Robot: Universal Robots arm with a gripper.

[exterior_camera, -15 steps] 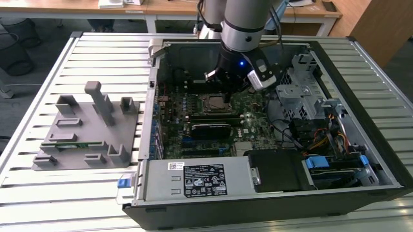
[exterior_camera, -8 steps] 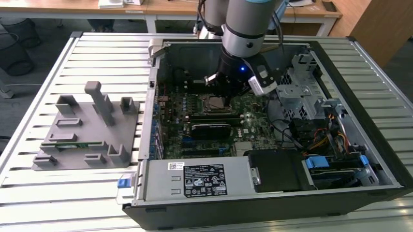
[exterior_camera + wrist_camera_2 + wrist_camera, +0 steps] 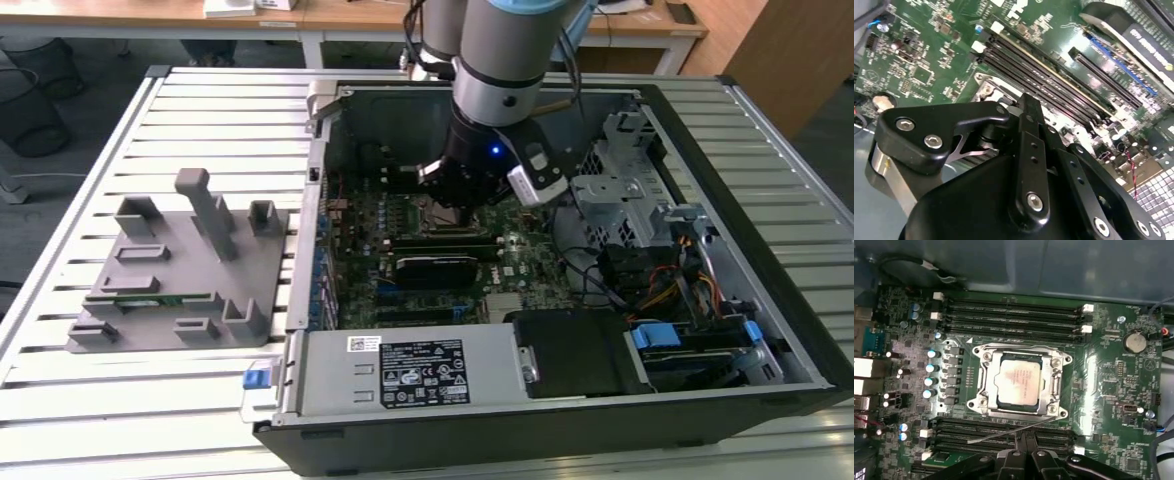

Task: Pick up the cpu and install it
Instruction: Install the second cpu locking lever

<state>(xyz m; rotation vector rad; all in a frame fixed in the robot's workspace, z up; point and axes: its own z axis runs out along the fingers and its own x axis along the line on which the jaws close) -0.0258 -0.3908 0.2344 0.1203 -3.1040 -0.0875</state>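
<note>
Closed, empty fingers (image 3: 1026,440) hover above the socketed cpu (image 3: 1018,385).

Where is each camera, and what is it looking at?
Exterior view: off the arm, high above the table, looking down into the open computer case; the arm and gripper reach into it.
First wrist view: on the arm, looking straight at the motherboard, with the cpu lying in its socket; the gripper pokes in at the edge.
Second wrist view: on the arm, slanting across the motherboard; the gripper's black body is close up.
Both wrist views share the long memory slots.
</note>
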